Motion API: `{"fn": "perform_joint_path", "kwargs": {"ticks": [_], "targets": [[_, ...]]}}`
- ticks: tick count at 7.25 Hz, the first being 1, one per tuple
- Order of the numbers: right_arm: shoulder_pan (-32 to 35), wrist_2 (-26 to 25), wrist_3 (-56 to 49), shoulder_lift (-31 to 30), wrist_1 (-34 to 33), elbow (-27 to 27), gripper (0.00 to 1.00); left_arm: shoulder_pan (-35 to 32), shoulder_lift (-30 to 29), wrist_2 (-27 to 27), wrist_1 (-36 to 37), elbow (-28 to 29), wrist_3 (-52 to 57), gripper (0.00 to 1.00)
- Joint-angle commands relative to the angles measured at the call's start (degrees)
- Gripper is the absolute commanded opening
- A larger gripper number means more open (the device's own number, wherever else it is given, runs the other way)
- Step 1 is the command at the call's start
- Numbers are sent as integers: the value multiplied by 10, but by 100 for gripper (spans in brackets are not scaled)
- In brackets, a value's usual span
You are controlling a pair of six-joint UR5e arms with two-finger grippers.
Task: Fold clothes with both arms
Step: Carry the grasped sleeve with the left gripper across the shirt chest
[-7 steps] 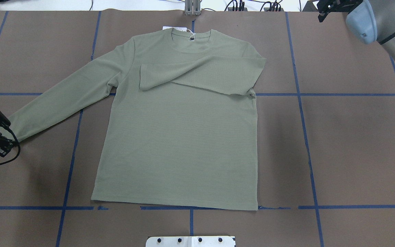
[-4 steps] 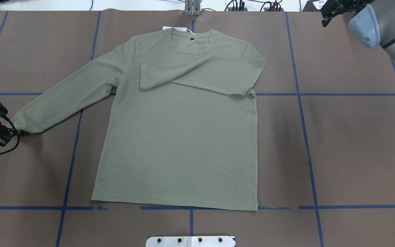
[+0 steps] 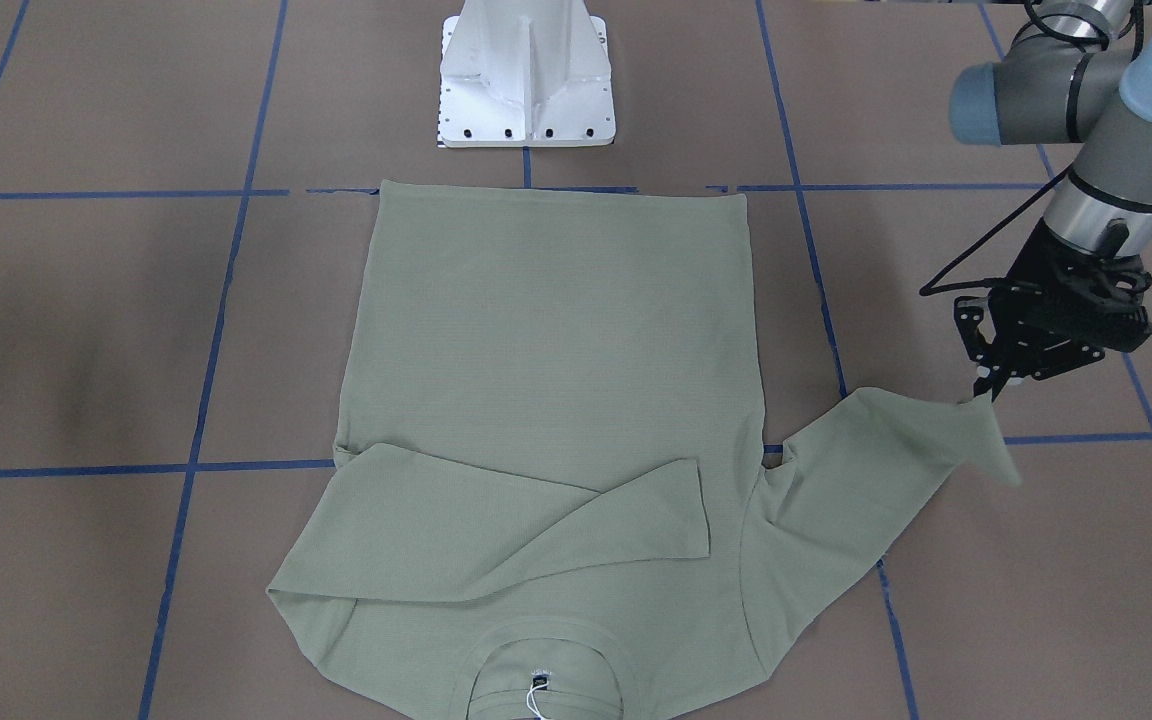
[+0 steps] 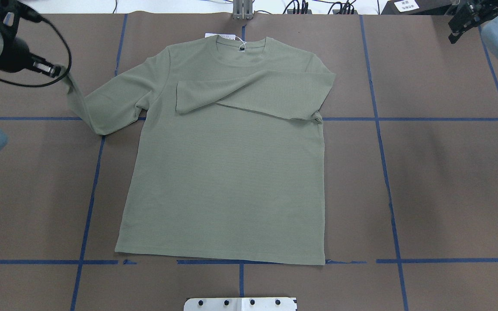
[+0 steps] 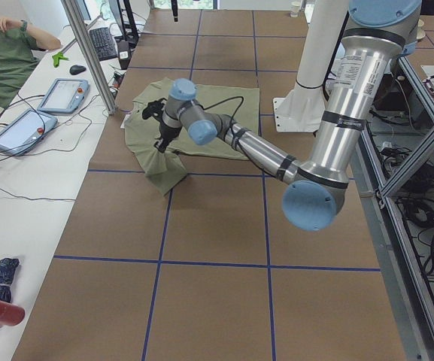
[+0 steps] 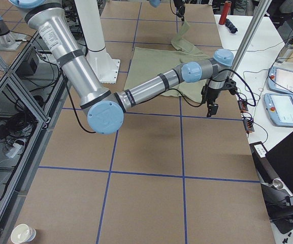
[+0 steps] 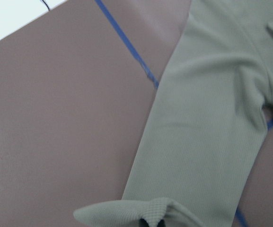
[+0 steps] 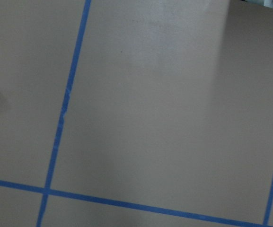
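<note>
1 sleeve (image 4: 253, 93) lies across the shirt (image 4: 231, 181); the left tool (image 3: 984, 392), clamped on the other cuff (image 3: 981, 440) hanging under it, likely folds that next, then the body; the right tool (image 4: 463, 21) cannot be judged apart or together.

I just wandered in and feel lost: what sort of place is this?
Probably a robotics lab, not a laundry: the table is taped into a blue grid, the robot's left arm holds a shirt by its sleeve, and a person is beside control tablets.

Lab w/ teach pendants (image 5: 60, 95), taped table (image 4: 448, 181).
</note>
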Motion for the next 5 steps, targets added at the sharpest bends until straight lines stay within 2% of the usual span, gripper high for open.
{"fn": "perform_joint_path", "kwargs": {"ticks": [1,2,3,5], "targets": [[27,-3,-89,-18,-50,13,100,6,-131,1,38,44,-150,0],[27,-4,-89,-20,-49,16,100,27,-183,4,35,79,-217,0],[27,-5,-88,-21,-48,17,100,55,-238,35,33,119,-271,0],[26,-5,-84,-21,-48,17,100,143,-321,149,-5,220,-372,0]]}}
